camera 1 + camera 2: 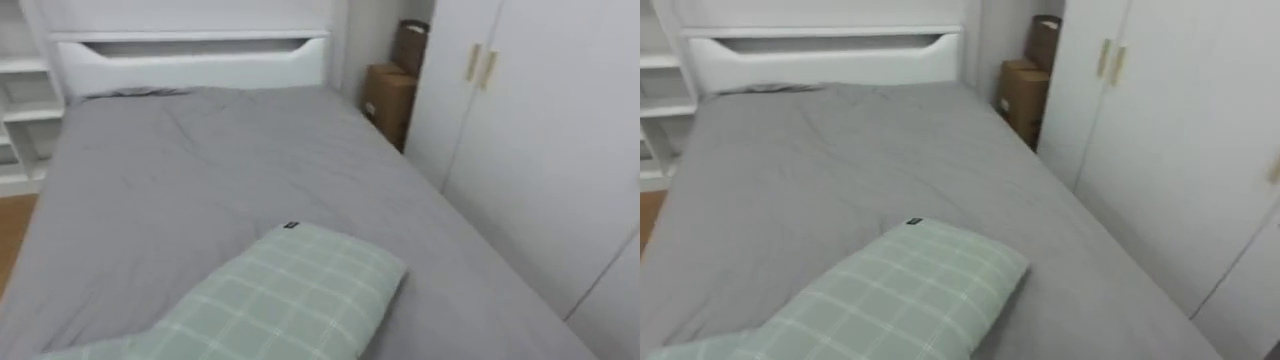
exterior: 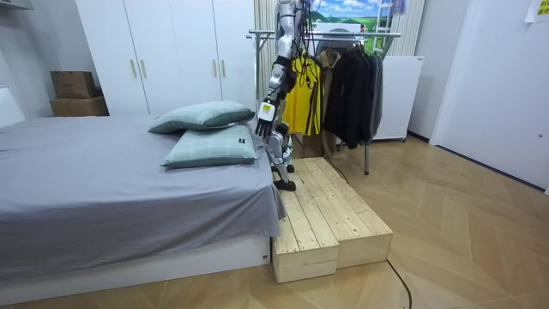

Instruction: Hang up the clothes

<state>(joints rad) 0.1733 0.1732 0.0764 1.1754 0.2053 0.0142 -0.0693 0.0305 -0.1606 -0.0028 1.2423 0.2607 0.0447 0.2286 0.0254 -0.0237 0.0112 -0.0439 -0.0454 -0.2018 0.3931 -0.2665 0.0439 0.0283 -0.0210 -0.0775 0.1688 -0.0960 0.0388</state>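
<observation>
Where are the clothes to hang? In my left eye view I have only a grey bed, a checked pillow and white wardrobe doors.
Observer: A clothes rack stands behind the robot, with a yellow garment and dark clothes hanging on it.
Operator: On what is the robot standing?
Observer: On a wooden platform, between the bed and the rack.
Operator: Does it hold anything?
Observer: Its left hand hangs relaxed at its side, with no garment in it.
</observation>
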